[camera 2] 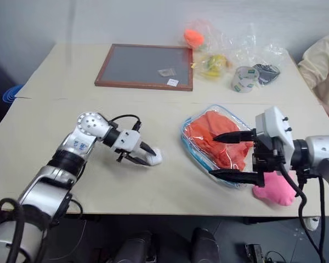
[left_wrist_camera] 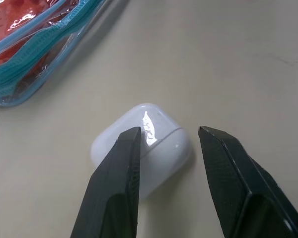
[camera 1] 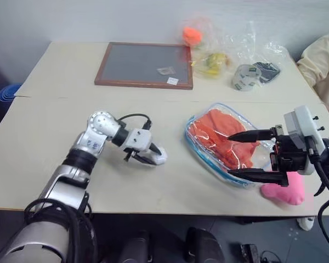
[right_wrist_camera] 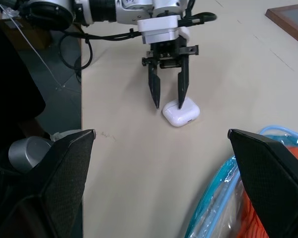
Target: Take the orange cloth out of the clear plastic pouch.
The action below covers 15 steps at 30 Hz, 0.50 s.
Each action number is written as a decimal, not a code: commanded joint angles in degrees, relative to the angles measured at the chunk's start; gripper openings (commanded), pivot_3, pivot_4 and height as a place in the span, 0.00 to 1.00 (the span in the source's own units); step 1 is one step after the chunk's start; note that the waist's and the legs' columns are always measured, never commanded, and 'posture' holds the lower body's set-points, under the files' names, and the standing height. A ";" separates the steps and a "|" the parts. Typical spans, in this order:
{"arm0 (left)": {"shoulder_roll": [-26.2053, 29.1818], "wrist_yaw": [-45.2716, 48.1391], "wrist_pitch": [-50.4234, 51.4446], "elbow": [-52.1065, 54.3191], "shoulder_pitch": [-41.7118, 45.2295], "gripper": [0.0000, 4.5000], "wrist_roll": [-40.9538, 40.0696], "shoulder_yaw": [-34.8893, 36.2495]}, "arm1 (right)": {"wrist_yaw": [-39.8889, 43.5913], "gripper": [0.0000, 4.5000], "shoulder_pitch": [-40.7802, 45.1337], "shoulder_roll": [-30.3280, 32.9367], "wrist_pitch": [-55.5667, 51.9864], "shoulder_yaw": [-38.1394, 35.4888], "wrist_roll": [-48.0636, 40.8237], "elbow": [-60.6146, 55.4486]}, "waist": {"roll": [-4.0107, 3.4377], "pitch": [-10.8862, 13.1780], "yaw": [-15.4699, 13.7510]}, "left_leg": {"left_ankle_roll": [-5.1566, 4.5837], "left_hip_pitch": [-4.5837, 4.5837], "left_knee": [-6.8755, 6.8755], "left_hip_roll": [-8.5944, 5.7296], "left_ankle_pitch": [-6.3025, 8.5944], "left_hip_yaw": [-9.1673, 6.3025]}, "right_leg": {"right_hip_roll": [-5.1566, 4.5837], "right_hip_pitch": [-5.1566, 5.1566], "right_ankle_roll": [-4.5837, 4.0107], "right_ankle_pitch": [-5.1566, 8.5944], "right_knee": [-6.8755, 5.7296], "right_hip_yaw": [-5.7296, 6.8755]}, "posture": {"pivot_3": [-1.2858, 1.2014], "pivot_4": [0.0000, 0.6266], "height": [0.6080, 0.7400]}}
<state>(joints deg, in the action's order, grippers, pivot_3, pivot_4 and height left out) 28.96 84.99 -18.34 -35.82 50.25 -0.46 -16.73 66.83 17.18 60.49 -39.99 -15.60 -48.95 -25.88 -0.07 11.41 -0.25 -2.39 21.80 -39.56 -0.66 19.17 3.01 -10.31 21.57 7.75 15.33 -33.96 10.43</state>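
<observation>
While the orange cloth (camera 1: 222, 135) lies sealed inside the clear plastic pouch (camera 1: 199, 147) mid-desk (camera 1: 60, 142), my right claw (camera 1: 251, 154) gapes wide over the pouch's near end, apparently poised to seize it. My left claw (right_wrist_camera: 168, 104), part-open, has one finger over a white earbud case (left_wrist_camera: 141, 146), gripping nothing.
</observation>
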 commanded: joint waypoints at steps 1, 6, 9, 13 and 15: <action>-0.37 -4.82 1.18 4.13 -0.77 0.42 1.16 0.51 | 0.55 1.00 3.60 -1.04 1.70 2.40 1.14 1.66 | 0.00 0.00 -0.73 | -0.01 0.01 -0.06 -0.02 0.00 -0.02 | -0.01 -0.01 0.00 0.00 0.00 0.01 | 0.52 0.24 1.00; 0.06 -7.97 4.39 10.07 -2.38 0.42 0.79 0.93 | 1.33 1.00 6.53 -2.44 2.38 5.39 2.53 3.04 | 0.00 0.00 -1.30 | -0.09 0.35 -0.32 -0.05 0.05 -0.14 | -0.05 0.10 0.04 -0.02 0.01 0.11 | 0.52 0.24 1.00; -1.61 -15.47 13.30 13.34 -2.01 0.42 2.90 1.80 | 0.56 1.00 6.73 -3.01 1.97 5.35 2.32 2.62 | 0.00 0.00 -1.37 | -0.11 0.43 -0.36 -0.09 0.06 -0.16 | -0.05 0.13 0.05 -0.03 0.01 0.14 | 0.52 0.24 1.00; -1.86 -20.70 30.28 24.35 -4.33 0.54 2.63 2.94 | -0.35 1.00 5.68 -3.43 1.33 4.94 1.82 0.81 | 0.00 0.00 -1.24 | -0.11 0.43 -0.36 -0.10 0.06 -0.16 | -0.04 0.12 0.08 -0.04 0.00 0.13 | 0.52 0.24 1.00; -1.64 -22.29 42.51 34.87 -8.01 0.67 -0.44 4.41 | -0.87 1.00 4.37 -3.50 0.85 4.29 1.29 -0.06 | 0.00 0.00 -1.13 | -0.11 0.41 -0.29 -0.08 0.06 -0.16 | -0.03 0.12 0.08 -0.04 0.04 0.12 | 0.52 0.24 1.00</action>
<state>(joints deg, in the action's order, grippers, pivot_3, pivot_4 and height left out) 27.07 64.25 15.34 -9.35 44.00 1.83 -14.04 66.40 21.88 57.23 -38.90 -9.39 -46.26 -23.99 -0.07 11.41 -1.38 -2.49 22.20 -39.84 -0.73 19.23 2.86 -10.33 21.69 7.83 15.29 -33.92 10.53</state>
